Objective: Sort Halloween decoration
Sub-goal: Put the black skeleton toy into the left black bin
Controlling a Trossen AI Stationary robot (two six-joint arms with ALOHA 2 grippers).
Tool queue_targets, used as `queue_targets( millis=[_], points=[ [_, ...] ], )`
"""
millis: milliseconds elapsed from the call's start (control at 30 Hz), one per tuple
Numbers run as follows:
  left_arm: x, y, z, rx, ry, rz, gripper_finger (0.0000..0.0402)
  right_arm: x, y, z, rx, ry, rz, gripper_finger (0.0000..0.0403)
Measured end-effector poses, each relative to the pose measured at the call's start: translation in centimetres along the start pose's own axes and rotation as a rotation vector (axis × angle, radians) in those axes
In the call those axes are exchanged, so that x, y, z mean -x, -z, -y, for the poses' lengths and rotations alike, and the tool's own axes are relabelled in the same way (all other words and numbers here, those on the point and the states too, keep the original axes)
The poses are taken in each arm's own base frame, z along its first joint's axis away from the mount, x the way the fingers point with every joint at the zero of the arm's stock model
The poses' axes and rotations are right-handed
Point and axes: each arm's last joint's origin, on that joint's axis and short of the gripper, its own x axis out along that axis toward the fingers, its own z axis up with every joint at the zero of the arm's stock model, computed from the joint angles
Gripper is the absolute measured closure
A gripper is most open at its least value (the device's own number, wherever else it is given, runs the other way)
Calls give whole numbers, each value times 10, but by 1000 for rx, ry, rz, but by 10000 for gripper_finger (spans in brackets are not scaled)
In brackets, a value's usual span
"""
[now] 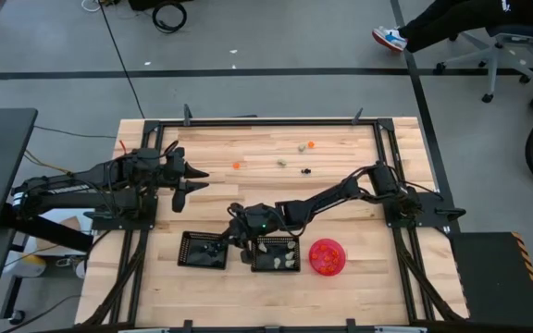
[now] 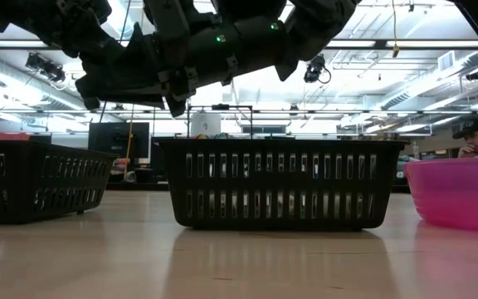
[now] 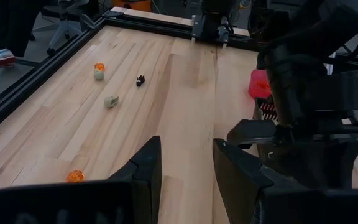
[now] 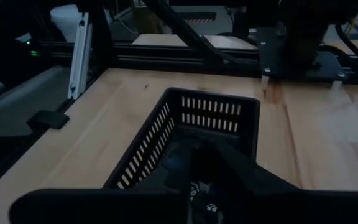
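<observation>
Loose Halloween decorations lie on the far part of the table: an orange one, a pale one, a black one, and a pale and orange pair. More pale ones lie in the middle black tray. My right gripper hangs above the right edge of the left black tray, which stands in the middle of the right wrist view. My left gripper waits open and empty over the table's left side.
A round pink bowl stands right of the two trays, near the table's front edge. In the low view the right arm hangs over the trays. A black frame borders the table. Bare wood lies between the trays and the loose trinkets.
</observation>
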Motion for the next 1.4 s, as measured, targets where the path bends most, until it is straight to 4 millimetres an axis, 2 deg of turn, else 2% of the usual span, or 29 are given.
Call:
queue_targets(
  millis=[433, 567, 667, 833, 967, 1100, 1267, 1400],
  points=[
    [0, 0, 0, 0, 0, 0, 285, 0, 0, 0, -24, -4, -1, 267],
    [0, 0, 0, 0, 0, 0, 285, 0, 2, 1, -27, -3, -17, 258],
    [0, 0, 0, 0, 0, -1, 285, 6, 1, 5, -22, 31, -95, 257],
    [0, 1, 0, 1, -1, -7, 285, 37, -20, 23, -42, 166, -244, 259],
    [0, 1, 0, 1, -1, -7, 285, 67, -24, 39, -70, 296, -435, 259],
    [0, 1, 0, 1, -1, -8, 285, 94, -20, 52, -100, 429, -634, 259],
    [0, 1, 0, 1, 0, -8, 285, 121, -4, 72, -128, 578, -900, 259],
    [0, 1, 0, 1, -1, -9, 285, 137, 6, 89, -173, 632, -1013, 259]
  ],
)
